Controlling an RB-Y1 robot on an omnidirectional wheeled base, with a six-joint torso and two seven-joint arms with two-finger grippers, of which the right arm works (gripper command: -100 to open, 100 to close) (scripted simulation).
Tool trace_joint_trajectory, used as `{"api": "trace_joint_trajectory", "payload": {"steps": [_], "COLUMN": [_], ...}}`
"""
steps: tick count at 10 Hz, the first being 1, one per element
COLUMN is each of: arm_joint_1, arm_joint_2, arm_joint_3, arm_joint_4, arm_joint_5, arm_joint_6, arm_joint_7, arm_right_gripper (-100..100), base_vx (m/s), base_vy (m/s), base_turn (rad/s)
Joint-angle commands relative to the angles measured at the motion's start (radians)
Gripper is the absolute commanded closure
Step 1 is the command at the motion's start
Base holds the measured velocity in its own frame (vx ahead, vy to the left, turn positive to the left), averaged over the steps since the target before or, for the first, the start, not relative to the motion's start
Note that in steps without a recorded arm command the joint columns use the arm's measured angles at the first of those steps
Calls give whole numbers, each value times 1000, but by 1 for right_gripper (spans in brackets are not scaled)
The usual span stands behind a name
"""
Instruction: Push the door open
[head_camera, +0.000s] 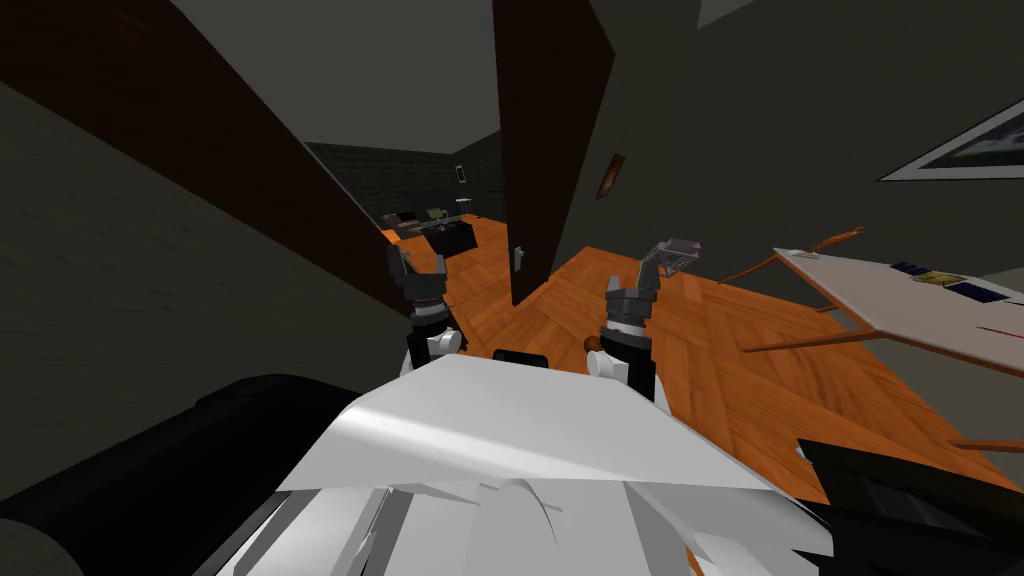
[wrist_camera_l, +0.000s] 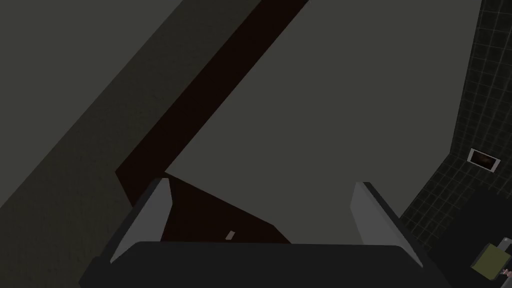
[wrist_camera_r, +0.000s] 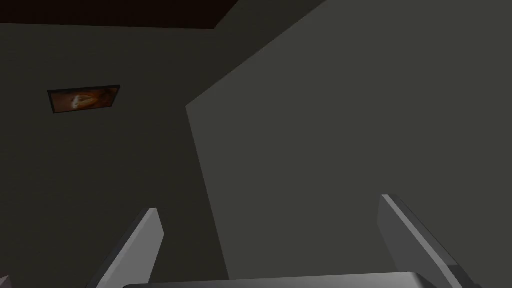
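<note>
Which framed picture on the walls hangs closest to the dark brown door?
The small, dark-framed orange-brown picture on the wall right beside the door. The big pale-framed picture hangs farther right, above the table; the tiny white one is in the far room.

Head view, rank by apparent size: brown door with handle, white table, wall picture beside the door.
1. brown door
2. white table, close behind; both are cropped
3. wall picture, clearly smallest

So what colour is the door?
The door is dark reddish brown, clearest in the head view.
</note>
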Motion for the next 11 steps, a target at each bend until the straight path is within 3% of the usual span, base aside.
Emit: {"api": "trace_joint_trajectory", "payload": {"steps": [1,4,8,9,11], "arm_joint_1": [-28,-50,-119,-119,-160], "arm_joint_2": [-9,-16,-35,-35,-46], "arm_joint_3": [12,21,50,50,67], "arm_joint_4": [45,81,187,192,257], "arm_joint_5": [-2,-3,-8,-8,-11], "arm_joint_6": [-3,-5,-12,-12,-16], "arm_joint_7": [-12,-22,-51,-51,-68], "arm_right_gripper": [-100,-100,-100,-100,-100], "base_vx": [53,55,73,51,57], "base_vy": [-27,-28,-38,-42,-41], "base_turn": [84,44,74,35,75]}}
